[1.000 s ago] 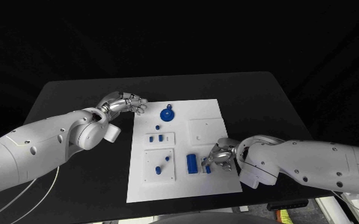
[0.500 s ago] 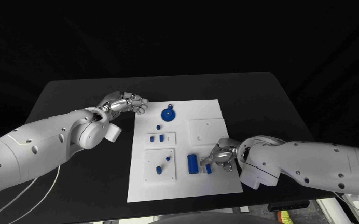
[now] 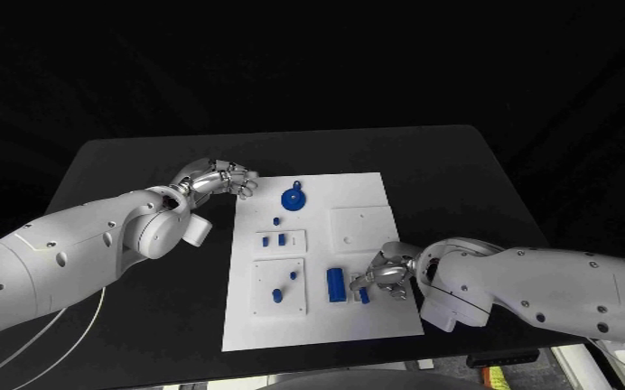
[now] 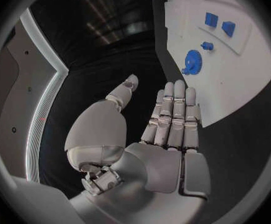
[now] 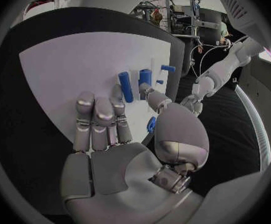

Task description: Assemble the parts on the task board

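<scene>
Hovering over the near right part of the task board (image 3: 312, 255), the right hand (image 3: 380, 277) has its fingers loosely spread and grasps nothing; a small blue part (image 5: 150, 124) lies just under its thumb, whether touching I cannot tell. Just beside its fingertips lies a blue cylinder (image 3: 335, 283). At the board's far left corner the left hand (image 3: 219, 178) rests released, fingers straight, near the blue gear (image 3: 292, 198).
</scene>
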### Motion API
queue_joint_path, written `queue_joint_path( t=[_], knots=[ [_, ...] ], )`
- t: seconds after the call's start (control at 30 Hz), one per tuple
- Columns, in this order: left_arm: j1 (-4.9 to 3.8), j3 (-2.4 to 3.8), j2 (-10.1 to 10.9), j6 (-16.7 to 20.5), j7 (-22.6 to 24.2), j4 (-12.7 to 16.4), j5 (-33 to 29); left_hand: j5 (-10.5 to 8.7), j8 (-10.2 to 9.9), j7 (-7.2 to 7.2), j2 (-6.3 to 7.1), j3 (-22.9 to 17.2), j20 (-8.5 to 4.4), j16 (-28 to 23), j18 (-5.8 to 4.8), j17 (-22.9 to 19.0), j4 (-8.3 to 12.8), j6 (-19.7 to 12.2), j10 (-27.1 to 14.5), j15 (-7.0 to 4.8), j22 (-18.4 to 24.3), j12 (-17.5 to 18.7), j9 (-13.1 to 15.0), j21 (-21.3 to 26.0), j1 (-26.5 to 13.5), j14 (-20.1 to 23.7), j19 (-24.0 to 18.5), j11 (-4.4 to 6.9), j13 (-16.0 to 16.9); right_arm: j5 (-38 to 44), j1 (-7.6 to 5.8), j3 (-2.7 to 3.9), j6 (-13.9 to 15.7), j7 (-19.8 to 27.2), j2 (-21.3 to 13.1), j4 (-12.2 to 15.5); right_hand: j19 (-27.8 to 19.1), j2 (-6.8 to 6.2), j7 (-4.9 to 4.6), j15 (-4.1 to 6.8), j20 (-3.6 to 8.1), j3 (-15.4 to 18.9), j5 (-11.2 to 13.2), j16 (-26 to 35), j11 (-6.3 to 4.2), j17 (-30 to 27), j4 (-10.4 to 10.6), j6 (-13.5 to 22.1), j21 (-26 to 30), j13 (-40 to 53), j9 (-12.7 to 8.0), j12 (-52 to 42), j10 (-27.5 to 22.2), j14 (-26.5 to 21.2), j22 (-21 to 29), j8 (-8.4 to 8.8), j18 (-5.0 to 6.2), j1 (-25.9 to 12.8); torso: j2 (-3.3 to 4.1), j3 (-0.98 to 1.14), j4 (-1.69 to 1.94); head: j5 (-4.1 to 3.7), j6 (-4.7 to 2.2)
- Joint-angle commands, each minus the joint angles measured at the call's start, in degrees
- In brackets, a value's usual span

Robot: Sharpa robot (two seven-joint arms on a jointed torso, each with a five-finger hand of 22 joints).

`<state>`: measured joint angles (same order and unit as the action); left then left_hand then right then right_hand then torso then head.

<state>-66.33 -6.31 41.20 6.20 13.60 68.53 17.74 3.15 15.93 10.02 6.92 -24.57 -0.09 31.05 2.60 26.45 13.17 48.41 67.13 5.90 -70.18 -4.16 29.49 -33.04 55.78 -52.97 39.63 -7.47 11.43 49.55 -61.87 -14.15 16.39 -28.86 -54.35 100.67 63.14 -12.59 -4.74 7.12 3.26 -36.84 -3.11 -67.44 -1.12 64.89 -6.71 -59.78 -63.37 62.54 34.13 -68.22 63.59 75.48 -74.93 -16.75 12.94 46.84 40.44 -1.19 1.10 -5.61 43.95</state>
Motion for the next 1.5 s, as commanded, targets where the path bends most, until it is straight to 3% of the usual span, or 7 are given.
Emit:
queue_joint_path(
  t=[0.03, 0.63, 0.67, 0.73, 1.0, 1.17, 1.5],
  knots=[
    [0.0, 0.02, -0.1, -0.8, 0.3, 0.1, -0.1, -0.15, 0.2, -0.15, -0.41, 0.3, 0.42, -0.4, 1.13, 0.1, 0.0, -0.3, -0.3, 0.14, -0.1, 0.0, -0.1, 0.2, 0.2, -0.2, -0.1, 0.14, -0.1, 0.9, 0.05, 0.03, -1.3, 0.5, -0.2, 0.3, 0.0, -0.05, -0.03, 0.47, 0.37, 0.4, 0.3, 0.3, -0.45, 0.1, 0.1, -0.3, 0.2, 0.1, 0.1, 0.2, -0.1, 0.0, -0.8, -0.08, 2.06, -0.5, -0.02, 0.03, 0.0, -0.01, -0.02],
    [0.0, 0.02, -0.1, -0.8, 0.3, 0.1, -0.1, -0.15, 0.2, -0.15, -0.41, 0.3, 0.41, -0.4, 1.13, 0.2, 0.0, -0.3, -0.3, 0.14, -0.1, 0.0, -0.1, 0.2, 0.2, -0.2, 0.0, 0.14, -0.1, 1.0, 0.0, 0.09, -2.0, 0.3, -0.3, 0.4, 0.0, 0.11, -0.02, 0.49, 0.44, 0.6, 0.3, 0.4, -0.45, 0.1, 0.5, -0.2, 0.3, 0.1, 0.1, 0.3, -0.1, 0.0, -0.8, -0.01, 2.06, -0.7, 0.01, 0.02, 0.03, 0.15, 0.0],
    [0.0, 0.02, -0.1, -0.7, 0.3, 0.1, -0.1, -0.15, 0.2, -0.15, -0.41, 0.3, 0.41, -0.4, 1.13, 0.2, 0.0, -0.3, -0.3, 0.14, -0.1, 0.0, -0.1, 0.2, 0.2, -0.2, 0.0, 0.14, -0.1, 1.0, 0.0, 0.1, -2.0, 0.3, -0.3, 0.4, 0.0, 0.52, -0.01, 0.5, 0.49, 0.5, 0.2, 0.4, -0.47, 0.1, 0.5, -0.3, 0.3, 0.1, 0.1, 0.3, -0.1, 0.0, -0.8, 0.0, 2.06, -0.5, 0.02, 0.02, 0.02, 0.14, -0.02],
    [0.0, 0.02, -0.1, -0.7, 0.3, 0.1, -0.1, -0.15, 0.2, -0.15, -0.41, 0.3, 0.41, -0.4, 1.13, 0.2, 0.0, -0.3, -0.3, 0.14, -0.1, 0.0, -0.1, 0.3, 0.2, -0.2, 0.0, 0.14, -0.1, 1.1, 0.0, 0.1, -2.0, 0.3, -0.3, 0.3, -0.2, 3.57, -0.07, 0.44, 0.56, -0.2, -5.6, 0.4, -0.45, 0.2, -1.7, -0.3, 0.3, 0.3, 0.0, 0.4, -0.1, 0.0, -1.0, 0.1, 2.06, 1.7, 0.03, 0.02, 0.03, 0.15, 0.01],
    [0.0, 0.01, 0.0, -0.7, 0.3, 0.1, -0.1, -0.15, 0.2, -0.16, -0.42, 0.3, 0.41, -0.5, 1.13, 0.2, 0.0, -0.3, -0.3, 0.13, -0.1, 0.0, -0.1, 0.3, 0.2, -0.2, 0.0, 0.15, -0.1, 2.3, 0.0, 0.11, -1.6, 0.7, -0.2, -0.1, -0.1, 7.82, -0.04, 0.36, -0.09, -9.3, -5.6, 0.6, -0.42, 0.2, -5.6, -1.2, 0.2, 0.7, -0.3, 0.6, 0.4, 0.2, -1.1, 0.34, 2.06, 4.7, 0.01, 0.0, 0.02, 0.19, 0.01],
    [0.0, 0.01, 0.0, -0.8, 0.3, 0.1, -0.1, -0.15, 0.2, -0.16, -0.43, 0.3, 0.41, -0.5, 1.14, 0.2, 0.0, -0.3, -0.3, 0.13, -0.1, 0.0, -0.1, 0.3, 0.2, -0.2, 0.0, 0.15, -0.1, 2.4, -0.01, 0.13, -1.5, 0.9, -0.1, -0.1, 0.1, 8.5, 0.01, 0.36, -0.29, -11.0, -3.4, 0.6, -0.45, 0.2, -6.5, -1.5, 0.1, 0.9, -0.3, 0.7, 0.7, 0.3, -1.1, 0.32, 2.06, 4.3, 0.02, 0.01, 0.04, 0.31, 0.01],
    [0.0, 0.01, 0.1, -0.8, 0.1, 0.1, -0.1, -0.15, 0.2, -0.16, -0.45, 0.3, 0.41, -0.5, 1.13, 0.3, -0.1, -0.3, -0.3, 0.13, -0.2, 0.0, -0.1, 0.3, 0.2, -0.2, 0.0, 0.14, -0.1, 2.2, -0.14, 0.31, -1.1, 1.5, -0.1, 0.5, 0.1, 8.43, 0.03, 0.37, -0.31, -11.2, -3.4, 0.6, -0.46, 0.2, -6.6, -1.6, 0.1, 0.9, -0.3, 0.7, 0.8, 0.3, -1.0, 0.27, 2.06, 4.1, -0.01, 0.0, 0.01, 0.48, 0.0]
  ],
)
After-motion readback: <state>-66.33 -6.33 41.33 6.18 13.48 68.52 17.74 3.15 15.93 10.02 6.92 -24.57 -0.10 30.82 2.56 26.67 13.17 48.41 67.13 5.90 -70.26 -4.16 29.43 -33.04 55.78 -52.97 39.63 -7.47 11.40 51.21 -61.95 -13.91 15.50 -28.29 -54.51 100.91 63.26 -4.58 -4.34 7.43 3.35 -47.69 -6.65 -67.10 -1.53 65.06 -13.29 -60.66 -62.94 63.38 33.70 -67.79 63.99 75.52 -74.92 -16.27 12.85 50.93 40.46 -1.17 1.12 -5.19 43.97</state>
